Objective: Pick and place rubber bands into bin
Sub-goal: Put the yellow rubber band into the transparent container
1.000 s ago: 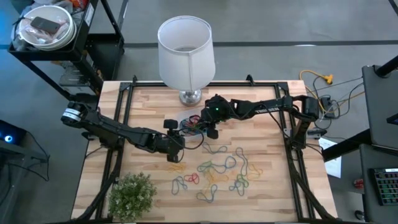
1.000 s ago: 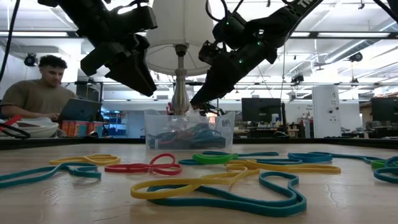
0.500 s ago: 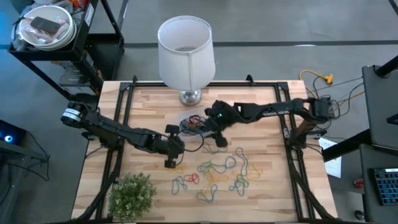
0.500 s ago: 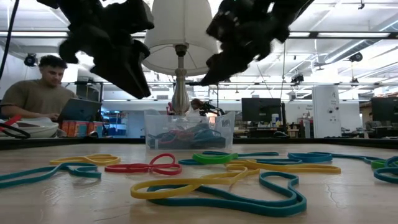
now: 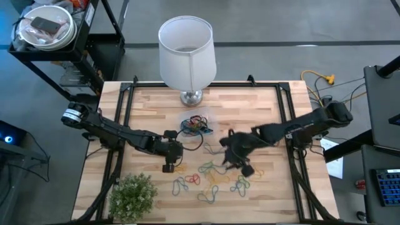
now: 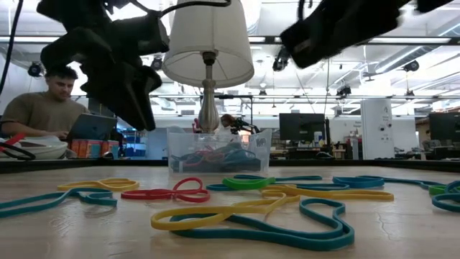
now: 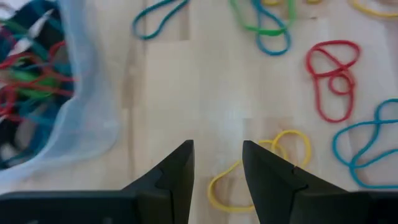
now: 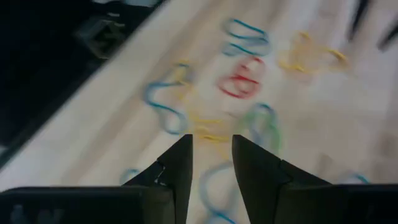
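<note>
Your left gripper (image 5: 169,167) hovers parted and empty over a yellow band (image 7: 261,168). The clear bin (image 5: 195,125) near the lamp (image 5: 186,53) holds a tangle. Loose rubber bands (image 5: 215,172), thin bright loops, too many to count, lie mid-table. Your right gripper (image 5: 245,169), parted, holds nothing.

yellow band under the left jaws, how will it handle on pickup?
The yellow rubber band lies in a flat, kinked loop on the table, so it is probably floppy and will sag. It looks thin and light. Lying flush, it may slip past the left gripper fingertips.
</note>
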